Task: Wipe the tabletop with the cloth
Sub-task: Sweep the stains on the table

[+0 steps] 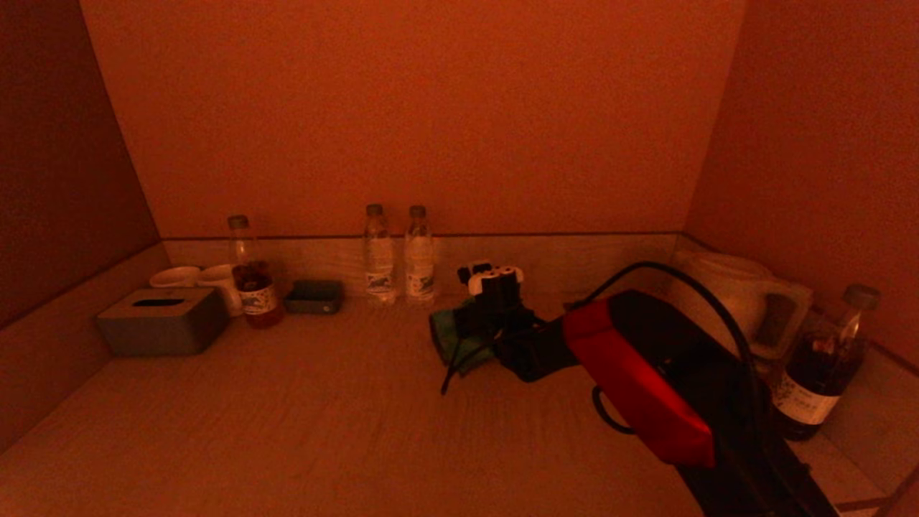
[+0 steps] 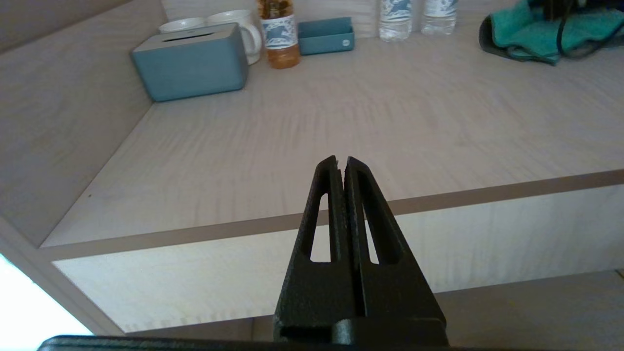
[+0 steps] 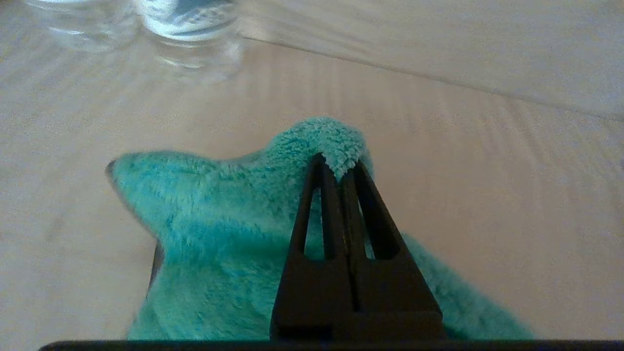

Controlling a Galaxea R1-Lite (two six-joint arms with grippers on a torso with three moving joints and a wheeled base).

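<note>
The pale wood-grain tabletop (image 1: 301, 402) fills the lower part of the head view and also shows in the left wrist view (image 2: 341, 112). The green cloth (image 1: 449, 337) lies bunched on it near the back, just in front of two water bottles. My right gripper (image 3: 340, 168) is shut on a fold of the cloth (image 3: 219, 229), pressing it onto the tabletop (image 3: 487, 185); in the head view the gripper (image 1: 474, 337) sits over the cloth. The cloth also shows far off in the left wrist view (image 2: 526, 34). My left gripper (image 2: 340, 163) is shut and empty, parked in front of the table's front edge.
Two water bottles (image 1: 396, 255) stand just behind the cloth. At the back left are a grey tissue box (image 1: 161, 321), white cups (image 1: 194, 278), a tea bottle (image 1: 251, 276) and a small dark tray (image 1: 314, 296). A pale kettle (image 1: 739, 298) and a dark bottle (image 1: 822, 373) stand at the right.
</note>
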